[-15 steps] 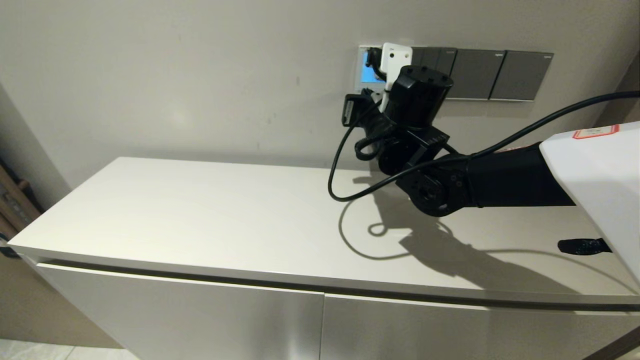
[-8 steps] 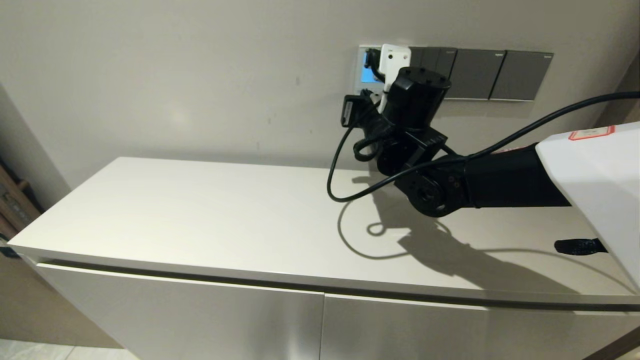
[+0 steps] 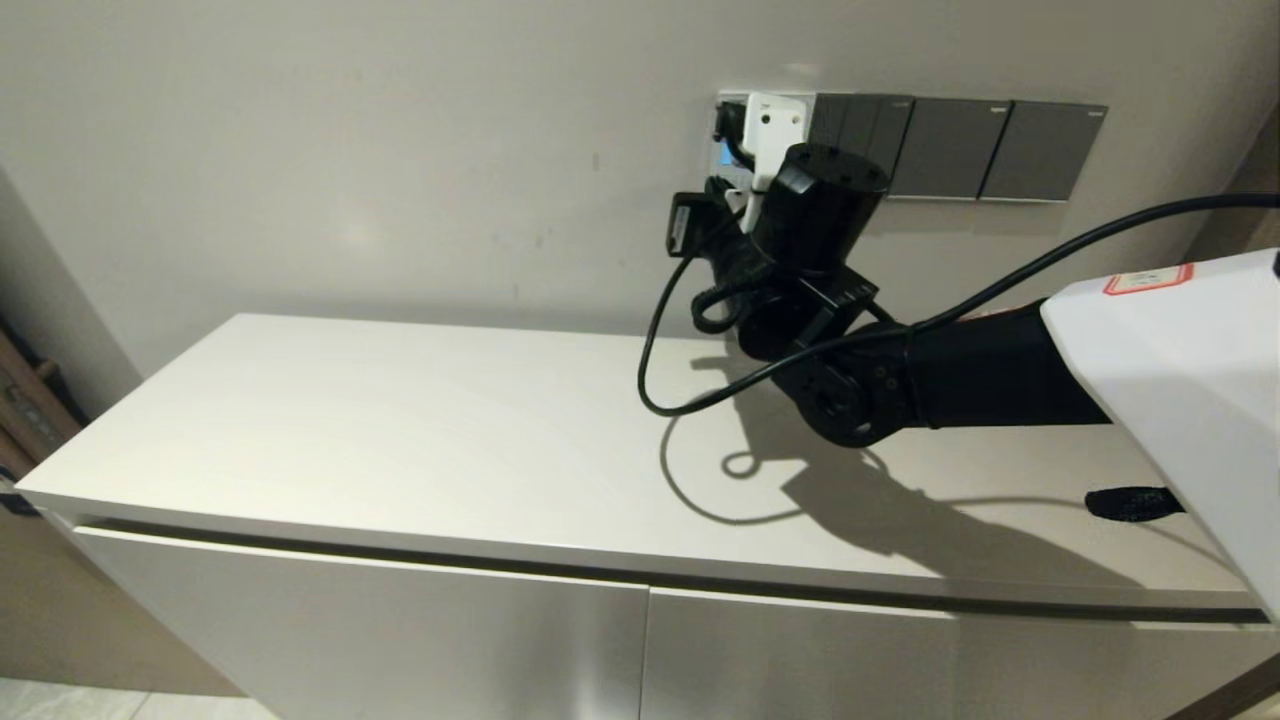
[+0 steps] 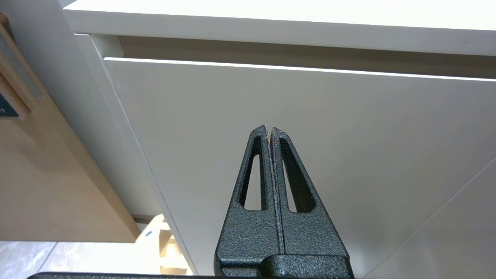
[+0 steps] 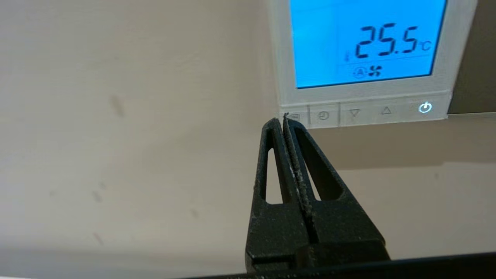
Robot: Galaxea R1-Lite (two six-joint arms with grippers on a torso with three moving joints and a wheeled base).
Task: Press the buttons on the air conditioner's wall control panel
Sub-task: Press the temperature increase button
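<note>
The white wall control panel (image 5: 364, 92) has a lit blue screen (image 5: 329, 50) reading 25.5 °C. Its row of small pale buttons (image 5: 354, 113) runs along the bottom edge, with a lit power button (image 5: 425, 107) at one end. My right gripper (image 5: 282, 120) is shut and empty, its tip at the panel's bottom corner by the end button (image 5: 296, 116) farthest from the power button. I cannot tell if it touches. In the head view my right wrist (image 3: 820, 210) covers most of the panel (image 3: 722, 152). My left gripper (image 4: 269, 130) is shut and empty, low before the cabinet front.
Dark grey switch plates (image 3: 990, 150) sit on the wall right of the panel. A white cabinet top (image 3: 400, 420) lies under my right arm. A black cable (image 3: 655, 370) loops down from the wrist above it. The cabinet door (image 4: 348, 135) faces my left gripper.
My right arm has moved a little left along the wall. In the head view its wrist now covers more of the blue screen.
</note>
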